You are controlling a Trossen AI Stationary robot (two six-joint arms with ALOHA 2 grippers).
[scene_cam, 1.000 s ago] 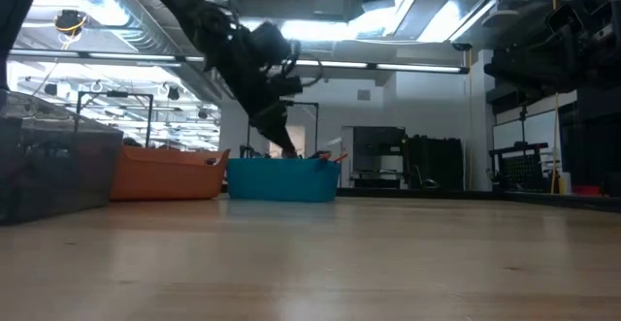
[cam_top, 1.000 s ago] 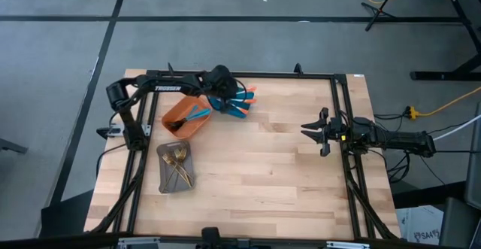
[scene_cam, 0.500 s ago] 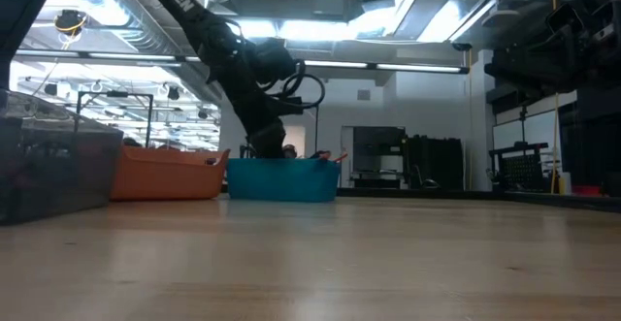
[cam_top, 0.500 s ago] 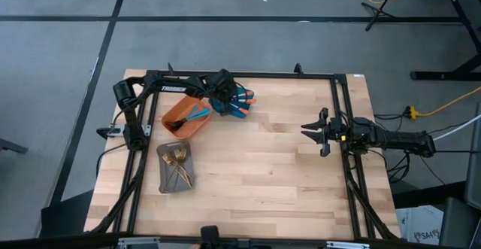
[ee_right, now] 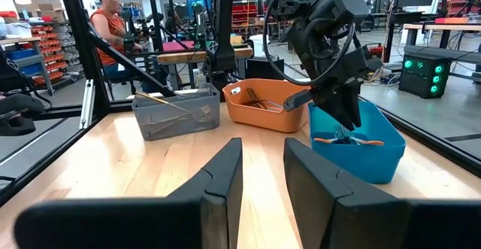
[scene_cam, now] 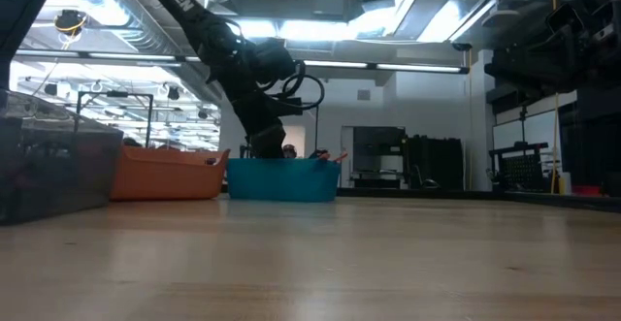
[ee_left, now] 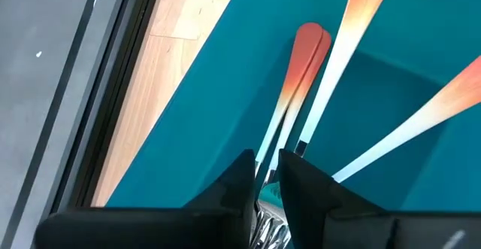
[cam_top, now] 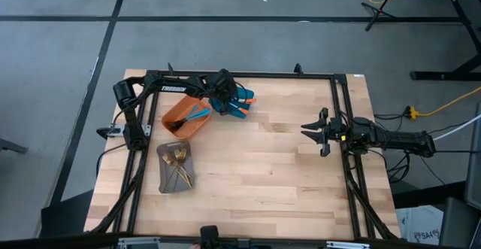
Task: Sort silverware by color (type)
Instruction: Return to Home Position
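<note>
My left gripper is down inside the blue tray, its fingers nearly together around two orange-handled pieces of silverware that lie side by side. More orange-handled pieces lie in the same tray. The orange tray holds blue-handled pieces, and the grey tray holds gold ones. My right gripper is open and empty above the table's right side. In the low view the blue tray's wall hides my left fingertips. My left gripper has its two fingers still part open around the two orange-handled pieces, at the pale lower part of their handles, near the metal heads. The fingers come from above and lie across the handles. The pieces lie on the blue tray's floor.
The three trays stand close together at the table's far left, with the grey one nearest the front. The black frame rails run along the table's edges. The bare wood in the middle is open. A person sits beyond the table.
My left gripper has gone down into the blue tray, its fingertips dropping behind the tray's wall in the low view, and has then kept still.
</note>
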